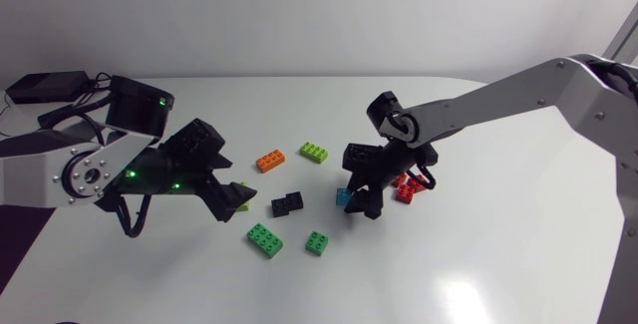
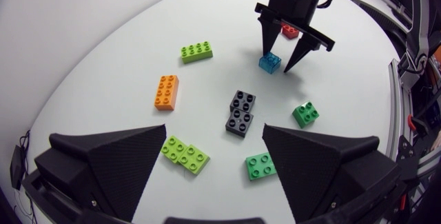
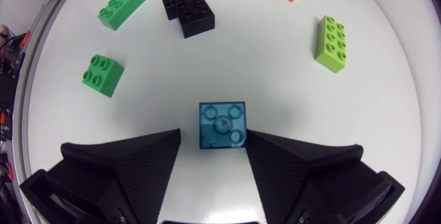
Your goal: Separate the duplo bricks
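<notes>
Straddling one blue brick (image 3: 222,124), right fingers (image 3: 124,169) apart, left fingers (image 2: 110,162) apart, perhaps two reds (image 1: 407,192)

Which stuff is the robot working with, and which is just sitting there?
Job: blue brick inside the open right gripper, joined black bricks, joined lime bricks, orange brick, single lime brick, long green brick, small green brick, red bricks.
Lying about: black box with cables.

White desk (image 1: 478,224) runs glossy under your right tool (image 1: 361,207), with a soft glare on its surface just past that tool. Behind your left tool (image 1: 233,202), at the desk's far corner, there's a black box (image 1: 45,87) trailing cables.
</notes>
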`<state>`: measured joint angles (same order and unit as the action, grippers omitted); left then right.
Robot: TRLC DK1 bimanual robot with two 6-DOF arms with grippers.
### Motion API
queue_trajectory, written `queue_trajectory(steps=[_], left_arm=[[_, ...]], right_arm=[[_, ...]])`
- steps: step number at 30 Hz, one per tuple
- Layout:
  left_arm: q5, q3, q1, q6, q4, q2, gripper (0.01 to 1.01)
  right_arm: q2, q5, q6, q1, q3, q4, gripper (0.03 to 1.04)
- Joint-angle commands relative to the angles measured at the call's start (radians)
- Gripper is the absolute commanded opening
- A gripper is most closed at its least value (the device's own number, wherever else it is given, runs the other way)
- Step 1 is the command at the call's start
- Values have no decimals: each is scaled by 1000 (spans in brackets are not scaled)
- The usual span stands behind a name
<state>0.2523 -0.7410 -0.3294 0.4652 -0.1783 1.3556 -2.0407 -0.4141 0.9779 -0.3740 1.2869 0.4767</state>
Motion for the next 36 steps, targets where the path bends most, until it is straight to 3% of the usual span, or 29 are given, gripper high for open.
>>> queue_trajectory(steps=[1,8,20,29,36], left_arm=[[-12,29,-13,-37,5,-30,977],[-54,23,-42,-56,-56,-130,977],[-91,11,-60,-76,-262,-302,975],[-120,-23,-48,-85,-395,-388,975],[-148,-38,-33,-102,-441,-434,975]], right_arm=[[57,6,-33,-5,-47,-7,941],[295,6,-99,1,-156,7,984],[714,6,-249,58,-198,252,982],[876,20,-412,130,-156,439,982],[962,18,-462,207,-144,531,982]])
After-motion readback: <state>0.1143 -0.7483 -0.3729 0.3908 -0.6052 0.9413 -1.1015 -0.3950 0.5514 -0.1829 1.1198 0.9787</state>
